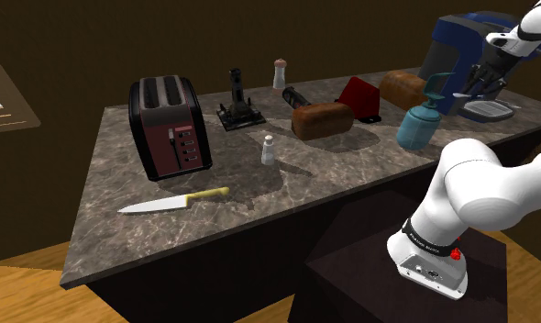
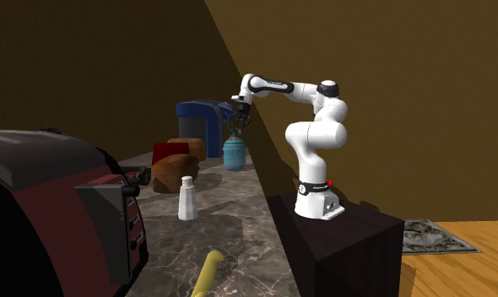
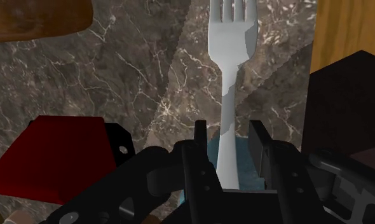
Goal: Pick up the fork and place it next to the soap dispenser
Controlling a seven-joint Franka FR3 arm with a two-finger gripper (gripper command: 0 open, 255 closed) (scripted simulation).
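Wrist view: the gripper (image 3: pixel 229 130) has its jaws closed on the handle of the grey fork (image 3: pixel 231 38), tines pointing away from the hand. Gripper and fork hang in the air above the teal soap dispenser (image 1: pixel 418 126), clear of the marble countertop (image 1: pixel 351 170). A brown bread loaf (image 1: pixel 322 120) lies near the dispenser, on its shoulder-view left.
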